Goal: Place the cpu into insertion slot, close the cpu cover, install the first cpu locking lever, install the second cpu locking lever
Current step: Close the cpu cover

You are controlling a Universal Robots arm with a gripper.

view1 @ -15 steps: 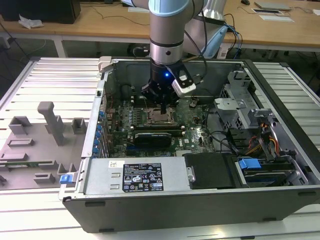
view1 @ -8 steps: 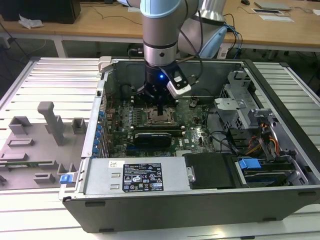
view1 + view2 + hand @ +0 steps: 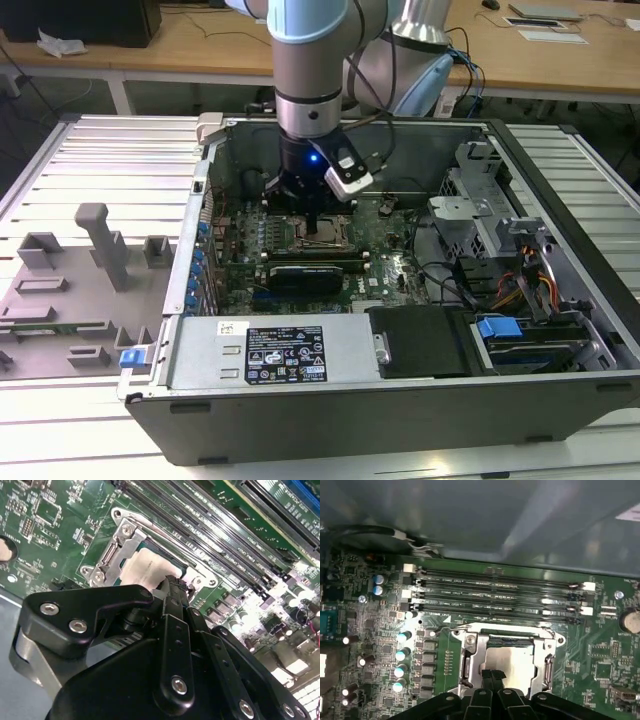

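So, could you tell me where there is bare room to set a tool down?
Free: the ribbed silver table beyond the grey fixture tray, and its strip at the exterior view's right of the black computer case. Crowded: inside the case, around the silver-framed socket by the black gripper.

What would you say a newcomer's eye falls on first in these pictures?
In the exterior view, it is the grey robot arm reaching into an open computer case on a slatted table. In the first wrist view, the gripper sits right over a dull silver chip ringed by a bright metal frame, next to long black memory slots.
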